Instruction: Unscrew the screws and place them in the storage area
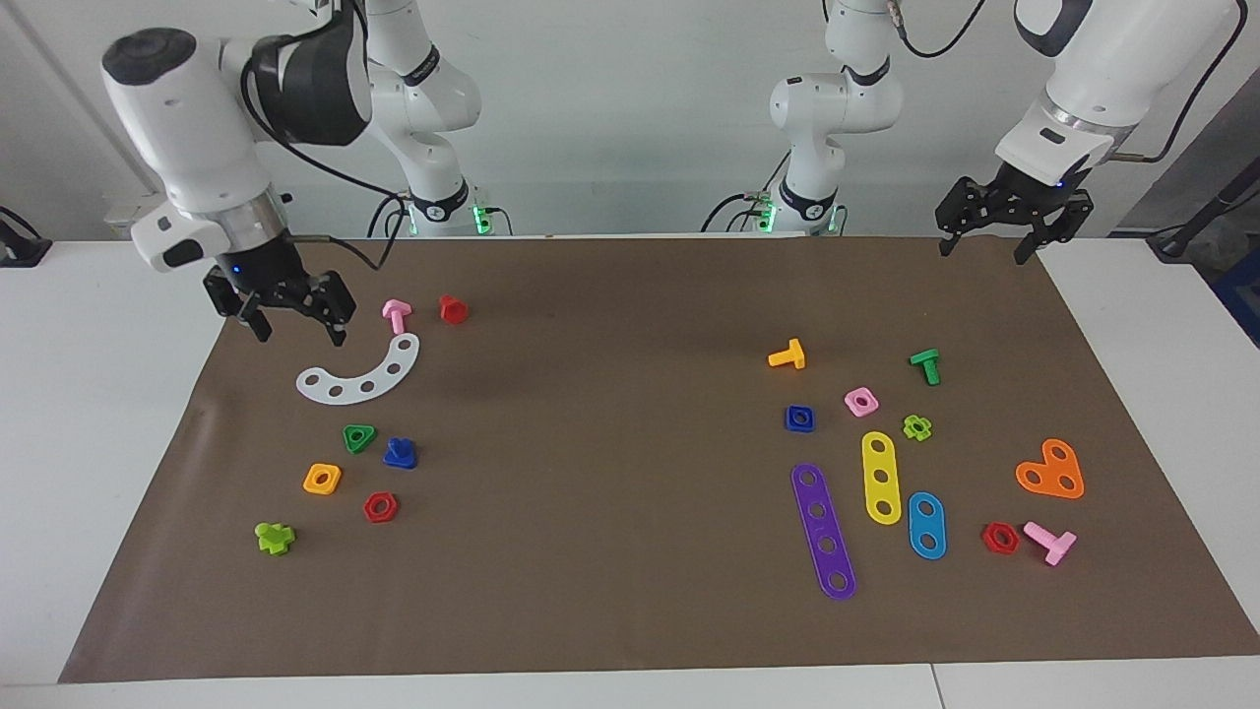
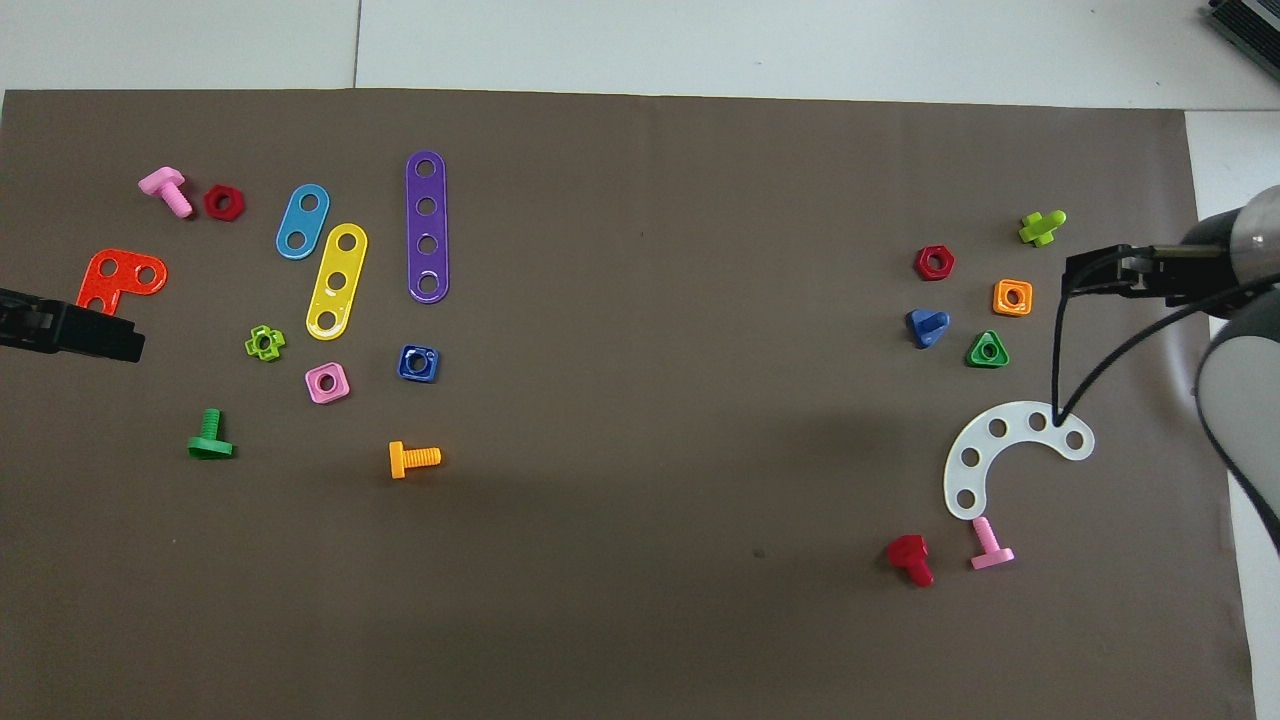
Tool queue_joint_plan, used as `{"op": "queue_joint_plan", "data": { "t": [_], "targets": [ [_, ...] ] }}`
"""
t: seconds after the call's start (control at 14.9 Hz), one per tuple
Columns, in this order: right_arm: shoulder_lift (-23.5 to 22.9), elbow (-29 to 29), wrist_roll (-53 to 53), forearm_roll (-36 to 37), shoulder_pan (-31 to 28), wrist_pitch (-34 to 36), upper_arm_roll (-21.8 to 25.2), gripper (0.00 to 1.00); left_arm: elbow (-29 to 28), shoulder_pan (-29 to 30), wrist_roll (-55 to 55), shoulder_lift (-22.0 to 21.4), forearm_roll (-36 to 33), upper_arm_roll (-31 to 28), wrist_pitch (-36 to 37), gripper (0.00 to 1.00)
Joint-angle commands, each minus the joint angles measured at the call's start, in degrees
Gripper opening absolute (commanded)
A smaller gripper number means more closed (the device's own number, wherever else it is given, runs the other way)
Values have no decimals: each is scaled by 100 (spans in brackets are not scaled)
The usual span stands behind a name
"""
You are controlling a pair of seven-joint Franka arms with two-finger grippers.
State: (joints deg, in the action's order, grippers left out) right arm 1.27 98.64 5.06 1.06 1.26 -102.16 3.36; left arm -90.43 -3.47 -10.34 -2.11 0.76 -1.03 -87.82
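The dark-blue bolt lies on its side on the brown mat at the right arm's end, beside a green triangular nut; it also shows in the overhead view. The matching dark-blue square nut lies apart from it at the left arm's end, also seen from overhead. My right gripper hangs open and empty over the mat's edge beside the white curved plate. My left gripper hangs open and empty over the mat at its own end.
At the right arm's end lie pink, red and lime bolts, and orange and red nuts. At the left arm's end lie purple, yellow and light-blue plates, an orange plate, and several bolts and nuts.
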Motion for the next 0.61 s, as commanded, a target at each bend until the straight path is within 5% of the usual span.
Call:
{"op": "queue_joint_plan", "data": {
  "t": [0.0, 0.2, 0.54],
  "targets": [
    [171, -247, 388, -124, -100, 782, -72, 100, -124, -22, 15, -123, -102, -20, 37, 100],
    [172, -723, 417, -71, -91, 1557, -99, 100, -124, -22, 15, -123, -93, -20, 37, 100],
    [277, -548, 233, -1, -21, 1463, -134, 100, -124, -22, 15, -123, -102, -20, 37, 100]
  ]
}}
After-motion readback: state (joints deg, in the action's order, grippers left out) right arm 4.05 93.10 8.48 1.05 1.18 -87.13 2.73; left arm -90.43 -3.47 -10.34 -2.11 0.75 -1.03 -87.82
